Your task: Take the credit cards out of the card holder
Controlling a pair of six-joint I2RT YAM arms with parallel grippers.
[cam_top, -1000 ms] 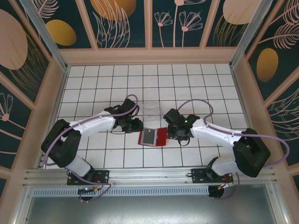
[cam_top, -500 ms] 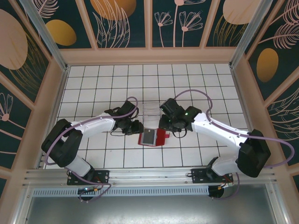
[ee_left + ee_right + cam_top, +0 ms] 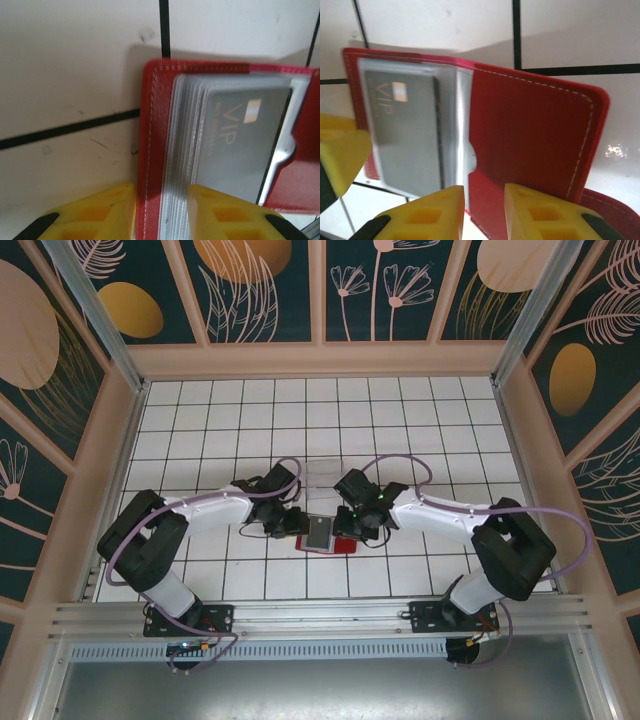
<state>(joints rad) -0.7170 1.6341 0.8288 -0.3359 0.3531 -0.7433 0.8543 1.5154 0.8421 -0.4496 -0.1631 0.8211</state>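
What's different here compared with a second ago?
The right fingers swung left, from beside the card holder to above its red flap. The left fingers edged slightly nearer its left edge. The card holder stayed open, VIP card inside.

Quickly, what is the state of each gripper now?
Left gripper: closing on the edge of the card holder.
Right gripper: around its red flap; grip cannot be told.
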